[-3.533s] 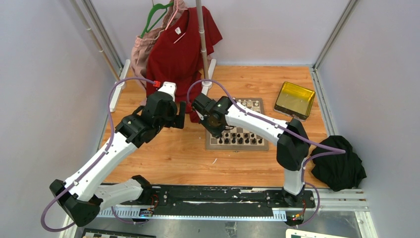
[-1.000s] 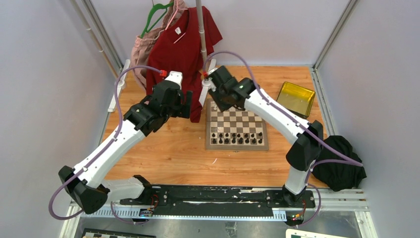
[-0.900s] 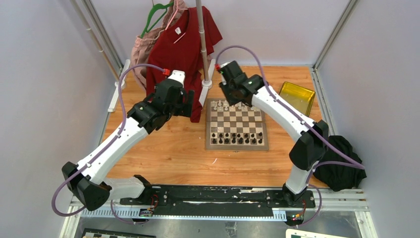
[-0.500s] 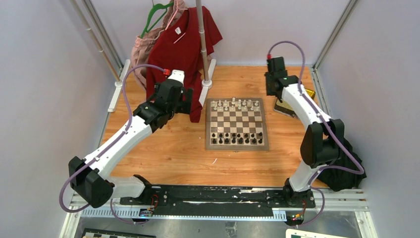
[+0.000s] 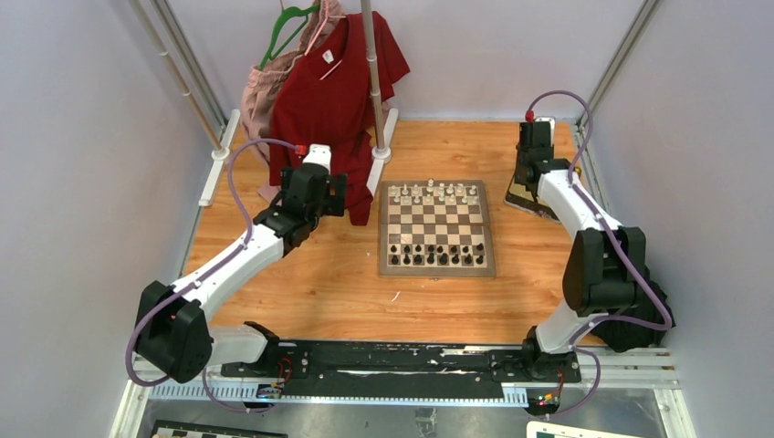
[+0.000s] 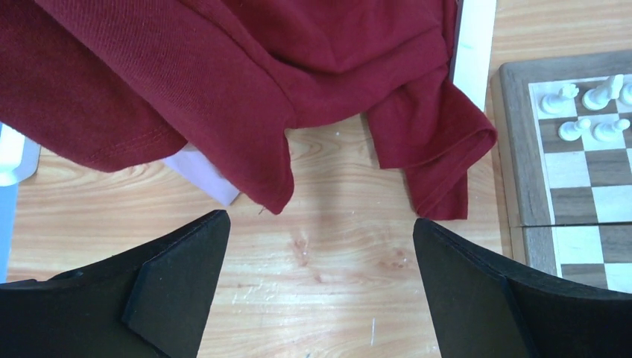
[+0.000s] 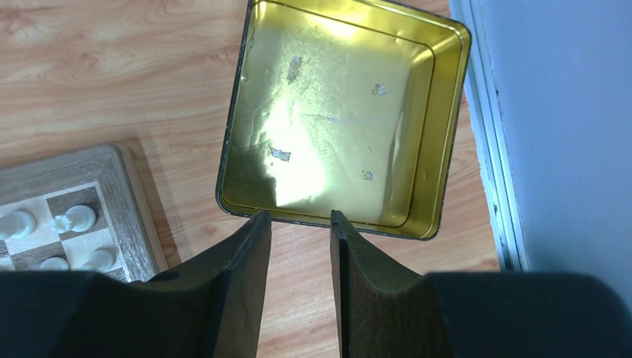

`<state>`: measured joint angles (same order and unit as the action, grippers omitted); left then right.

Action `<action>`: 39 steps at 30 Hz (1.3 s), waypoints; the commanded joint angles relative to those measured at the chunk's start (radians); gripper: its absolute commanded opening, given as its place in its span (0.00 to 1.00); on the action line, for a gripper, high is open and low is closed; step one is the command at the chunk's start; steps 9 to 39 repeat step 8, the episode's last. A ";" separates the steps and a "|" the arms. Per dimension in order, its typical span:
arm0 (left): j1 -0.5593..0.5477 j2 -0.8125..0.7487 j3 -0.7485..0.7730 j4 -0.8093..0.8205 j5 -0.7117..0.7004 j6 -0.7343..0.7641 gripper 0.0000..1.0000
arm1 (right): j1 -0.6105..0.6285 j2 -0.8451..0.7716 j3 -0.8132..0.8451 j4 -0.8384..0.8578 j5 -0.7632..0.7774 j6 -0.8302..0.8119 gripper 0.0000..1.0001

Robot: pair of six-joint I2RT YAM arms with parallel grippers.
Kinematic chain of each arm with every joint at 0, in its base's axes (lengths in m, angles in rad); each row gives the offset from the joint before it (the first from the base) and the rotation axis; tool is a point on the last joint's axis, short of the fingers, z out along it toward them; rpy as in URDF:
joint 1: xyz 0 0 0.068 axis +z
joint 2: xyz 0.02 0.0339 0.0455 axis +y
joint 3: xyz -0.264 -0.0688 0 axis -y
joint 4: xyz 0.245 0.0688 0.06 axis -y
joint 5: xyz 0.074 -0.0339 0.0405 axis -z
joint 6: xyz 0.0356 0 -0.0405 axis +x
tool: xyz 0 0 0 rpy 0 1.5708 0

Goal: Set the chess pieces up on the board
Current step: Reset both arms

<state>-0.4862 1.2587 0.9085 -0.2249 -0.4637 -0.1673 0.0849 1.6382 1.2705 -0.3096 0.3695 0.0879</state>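
Note:
The board (image 5: 383, 228) lies mid-table. White chess pieces (image 5: 436, 192) fill its far rows and black chess pieces (image 5: 436, 254) its near rows. My left gripper (image 5: 334, 195) hangs left of the board beside the red shirt. In the left wrist view it (image 6: 320, 224) is wide open over bare wood, with the board's edge (image 6: 514, 149) and white pieces (image 6: 589, 112) at the right. My right gripper (image 7: 300, 216) stands at the near rim of the empty gold tray (image 7: 343, 119). Its jaws are a narrow gap apart, with nothing between them. The board's corner (image 7: 127, 194) with white pieces (image 7: 74, 218) shows at the left.
A red shirt (image 5: 333, 82) and a pink garment (image 5: 265, 91) hang from a rack pole (image 5: 372, 82) at the back left. The shirt's hem (image 6: 440, 171) reaches the table near the board. A black cloth (image 5: 650, 315) lies at the right, and a metal rail (image 7: 492, 149) runs beside the tray.
My right arm has swung from the board's near left corner to the gold tray at the right, and its jaws have parted slightly. The left arm has moved lower and a little towards the back.

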 commanded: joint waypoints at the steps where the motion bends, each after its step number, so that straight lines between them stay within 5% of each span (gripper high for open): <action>1: 0.012 -0.014 -0.034 0.135 -0.010 0.013 1.00 | -0.002 -0.071 -0.036 0.084 0.046 0.000 0.39; 39: 0.015 -0.032 -0.065 0.147 -0.022 0.018 1.00 | -0.001 -0.127 -0.101 0.138 0.018 -0.009 0.41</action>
